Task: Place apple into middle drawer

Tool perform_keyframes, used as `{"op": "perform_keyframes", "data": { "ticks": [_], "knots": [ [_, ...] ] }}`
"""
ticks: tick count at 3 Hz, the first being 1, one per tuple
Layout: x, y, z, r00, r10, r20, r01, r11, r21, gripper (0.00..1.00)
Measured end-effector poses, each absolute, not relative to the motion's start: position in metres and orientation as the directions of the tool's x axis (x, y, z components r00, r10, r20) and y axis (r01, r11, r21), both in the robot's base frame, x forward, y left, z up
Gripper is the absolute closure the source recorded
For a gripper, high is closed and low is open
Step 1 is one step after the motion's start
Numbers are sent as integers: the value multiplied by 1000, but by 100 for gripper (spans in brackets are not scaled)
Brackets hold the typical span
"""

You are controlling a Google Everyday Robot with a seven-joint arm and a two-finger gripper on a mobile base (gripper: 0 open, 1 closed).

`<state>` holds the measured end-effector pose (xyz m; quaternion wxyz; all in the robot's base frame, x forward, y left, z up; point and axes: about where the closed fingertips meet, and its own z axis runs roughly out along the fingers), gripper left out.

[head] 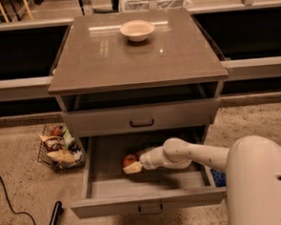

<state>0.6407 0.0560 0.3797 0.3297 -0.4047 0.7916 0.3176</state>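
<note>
**Apple down in the open drawer, gripper right beside it**

The apple (130,159) sits inside the middle drawer (149,185), which is pulled well out. It lies toward the back and a little left of centre on the drawer floor. The arm (193,152) reaches in from the right, and the gripper (133,168) is low in the drawer, touching or just beside the apple's near side. Whether the gripper is clamping the apple or has let go cannot be told from this view.

The apple looks small, round and firm, and it is probably light for this arm. Its skin is smooth and likely slick, so a pinch off centre could squirt it sideways. The safest hold is probably across its widest part, on opposite sides, with modest force, because hard pressure would bruise it. Being round, it may roll on the flat drawer floor once free, so a low, gentle release suits it best.

The upper drawer (141,118) is shut, and a bowl (137,30) stands on the cabinet top (104,64), well away from the work.
</note>
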Motion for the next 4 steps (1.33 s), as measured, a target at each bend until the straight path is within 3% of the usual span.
{"op": "perform_keyframes", "data": {
  "ticks": [2, 3, 4],
  "knots": [
    [640, 56, 380, -460, -426, -779, -848, 471, 243, 11],
    [635, 50, 389, -460, -432, -776, -849, 470, 241, 0],
    [620, 37, 419, -446, -434, -783, -858, 457, 235, 0]
  ]
}}
